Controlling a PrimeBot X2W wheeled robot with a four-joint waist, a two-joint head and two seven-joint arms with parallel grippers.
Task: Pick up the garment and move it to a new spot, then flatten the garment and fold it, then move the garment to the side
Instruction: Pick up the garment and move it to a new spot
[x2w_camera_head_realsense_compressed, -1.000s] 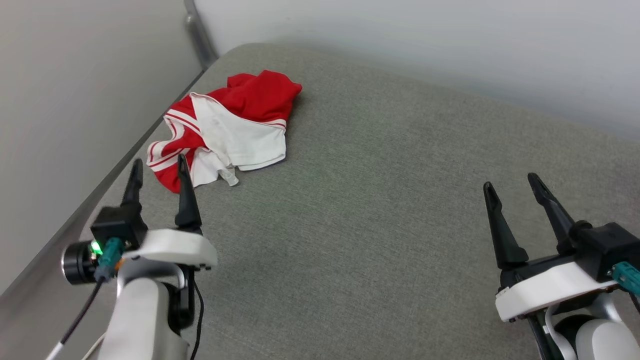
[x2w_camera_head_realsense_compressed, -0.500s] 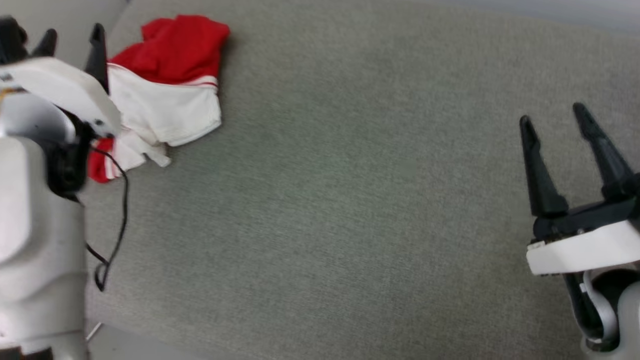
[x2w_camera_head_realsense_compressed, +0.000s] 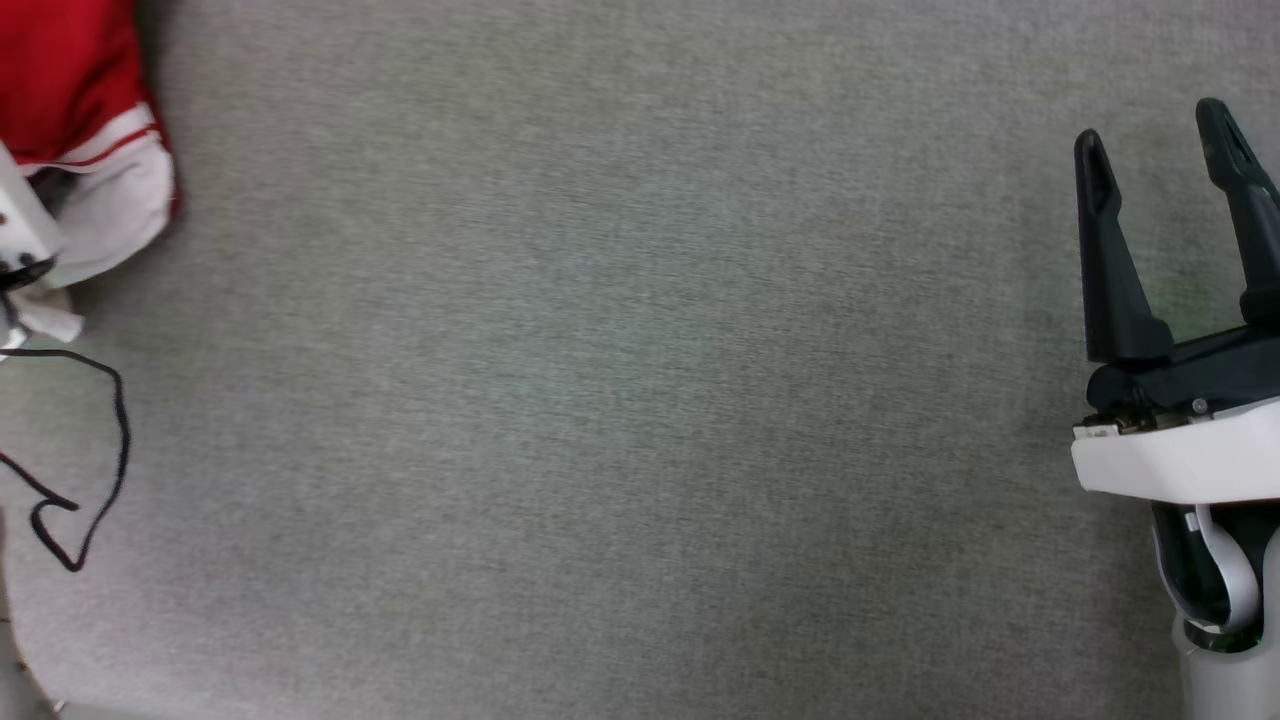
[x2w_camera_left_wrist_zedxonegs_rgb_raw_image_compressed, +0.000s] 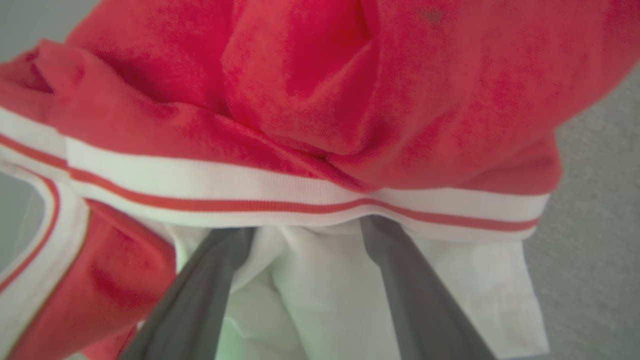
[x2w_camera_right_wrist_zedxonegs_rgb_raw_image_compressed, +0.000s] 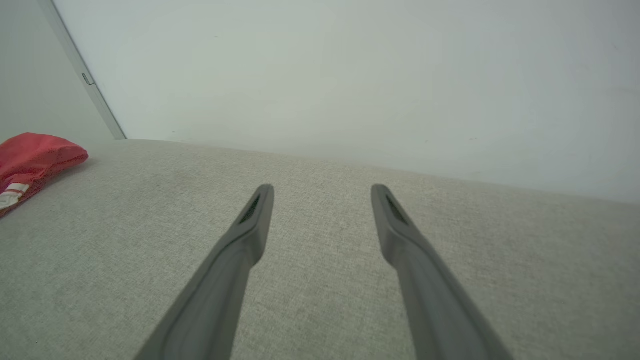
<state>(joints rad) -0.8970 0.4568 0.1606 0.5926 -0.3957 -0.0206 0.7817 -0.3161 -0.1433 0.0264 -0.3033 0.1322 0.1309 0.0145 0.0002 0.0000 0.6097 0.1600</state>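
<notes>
The garment (x2w_camera_left_wrist_zedxonegs_rgb_raw_image_compressed: 320, 100) is crumpled, bright red with a white section below a red-and-white striped band. My left gripper (x2w_camera_left_wrist_zedxonegs_rgb_raw_image_compressed: 307, 227) is open right on it: both dark fingers (x2w_camera_left_wrist_zedxonegs_rgb_raw_image_compressed: 400, 280) lie on the white fabric, their tips tucked under the striped band. In the head view the garment (x2w_camera_head_realsense_compressed: 70, 110) sits at the upper left edge, beside the white shell of my left wrist (x2w_camera_head_realsense_compressed: 15, 230). My right gripper (x2w_camera_head_realsense_compressed: 1152, 135) stands open and empty far to the right. From the right wrist, that gripper (x2w_camera_right_wrist_zedxonegs_rgb_raw_image_compressed: 322, 192) hovers over bare cushion, with the garment (x2w_camera_right_wrist_zedxonegs_rgb_raw_image_compressed: 35, 152) far left.
A wide grey fabric cushion (x2w_camera_head_realsense_compressed: 640, 400) carries everything. A loose black cable (x2w_camera_head_realsense_compressed: 90, 440) hangs over its left side. A pale wall (x2w_camera_right_wrist_zedxonegs_rgb_raw_image_compressed: 350, 75) and a metal corner strip (x2w_camera_right_wrist_zedxonegs_rgb_raw_image_compressed: 85, 75) stand behind the cushion.
The head camera has swung down and right, so the garment now sits at the view's left edge. My left gripper has reached forward onto the garment. The right gripper stays open.
</notes>
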